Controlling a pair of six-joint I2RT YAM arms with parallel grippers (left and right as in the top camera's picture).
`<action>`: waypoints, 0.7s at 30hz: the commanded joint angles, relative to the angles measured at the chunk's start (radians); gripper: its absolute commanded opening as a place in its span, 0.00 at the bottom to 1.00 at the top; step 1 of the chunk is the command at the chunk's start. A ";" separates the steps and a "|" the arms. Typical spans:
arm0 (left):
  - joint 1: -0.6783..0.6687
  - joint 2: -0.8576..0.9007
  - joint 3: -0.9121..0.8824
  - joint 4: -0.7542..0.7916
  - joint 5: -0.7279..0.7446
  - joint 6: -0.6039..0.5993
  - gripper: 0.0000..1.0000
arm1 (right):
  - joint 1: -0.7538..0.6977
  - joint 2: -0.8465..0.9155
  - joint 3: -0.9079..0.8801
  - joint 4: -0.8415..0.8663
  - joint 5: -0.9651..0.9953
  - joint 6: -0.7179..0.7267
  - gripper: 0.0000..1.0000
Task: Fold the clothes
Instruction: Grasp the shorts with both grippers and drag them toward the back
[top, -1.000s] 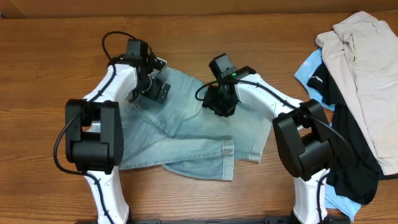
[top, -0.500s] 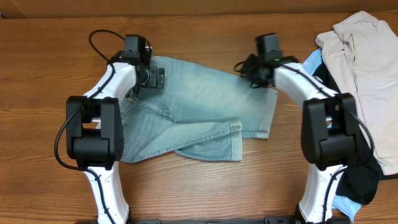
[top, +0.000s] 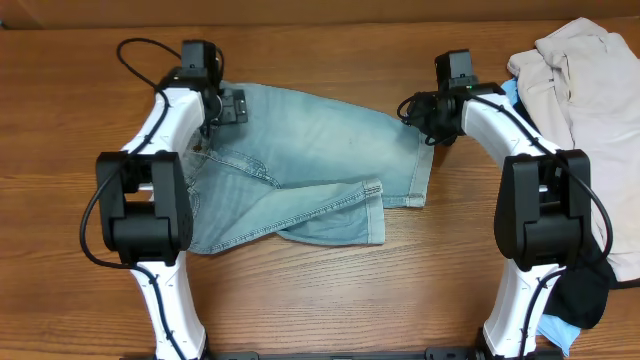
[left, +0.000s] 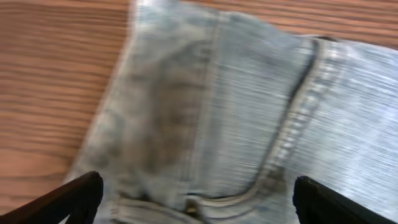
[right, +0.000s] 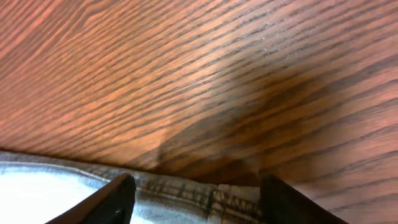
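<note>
My right pincer (right: 198, 182) is spread wide, and only the stitched hem of the shorts (right: 62, 186) shows between its fingers, with bare table (right: 217, 74) beyond. I hold nothing there. If I close from here I judge I may catch just the rim of that hem, or one layer of it, and the leg would slip free as I lift.

My left pincer (left: 198, 183) is also spread and pinches nothing. It hangs over the denim (left: 249, 112) inside the far left corner of the shorts, not at their edge. Closing there could bunch up a ridge of cloth instead of taking a clean corner.

The shorts (top: 310, 150) lie flat on the table (top: 330, 300) between my two arms. The near leg is skewed and its top tucks under the far leg. A fold made now would probably come out crooked unless that leg is squared first.

On the right side of the shorts, just beside my right forearm, is a blue shirt (top: 500, 120), with beige trousers (top: 590, 110) and a black shirt (top: 560, 270) further out. A wide swing on that side could drag one of them in.

Both my arms reach forward past the shorts' near edge and bend inward at the wrist. My left pincer (top: 228, 105) is at the far left corner and my right pincer (top: 425, 118) at the far right corner. Both are low over the cloth.
</note>
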 joint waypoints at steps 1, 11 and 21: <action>0.032 0.013 0.023 -0.031 -0.022 -0.040 1.00 | -0.004 0.008 0.027 -0.024 0.068 -0.041 0.70; 0.047 0.013 0.023 -0.098 -0.025 0.028 1.00 | -0.010 0.011 0.013 -0.075 0.093 -0.097 0.55; 0.050 0.012 0.089 -0.224 -0.021 -0.006 1.00 | -0.003 0.010 0.013 0.066 0.095 -0.149 0.05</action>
